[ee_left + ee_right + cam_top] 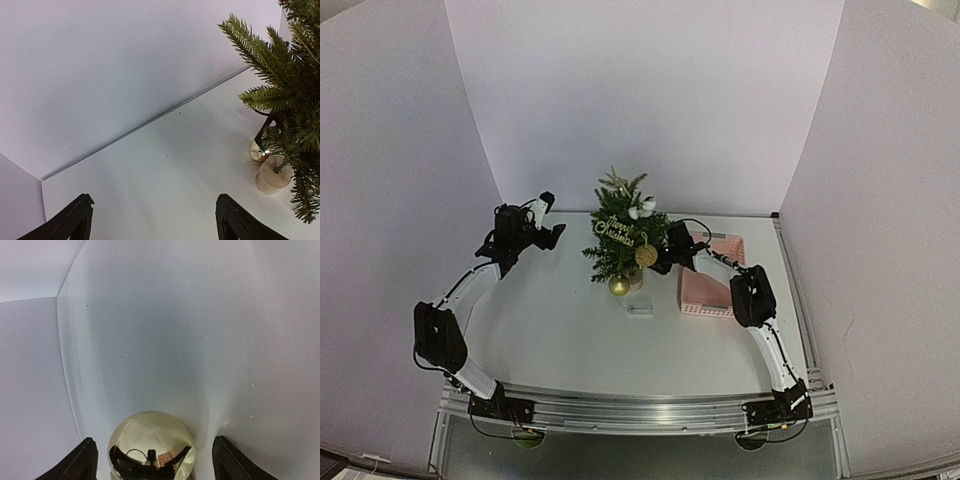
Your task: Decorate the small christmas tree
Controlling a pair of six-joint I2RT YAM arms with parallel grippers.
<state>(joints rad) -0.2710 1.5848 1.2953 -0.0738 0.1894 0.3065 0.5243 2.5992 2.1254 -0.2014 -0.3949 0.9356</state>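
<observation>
On bushy needled tree (618, 208), glossy gold sphere (646, 255)

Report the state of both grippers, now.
Left gripper: open, jaws wide apart, nothing between them.
Right gripper: open, gold bauble between the jaws with a gap on each side, not gripped.

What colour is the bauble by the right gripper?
Bauble is shiny gold; clearest in right wrist view.
</observation>
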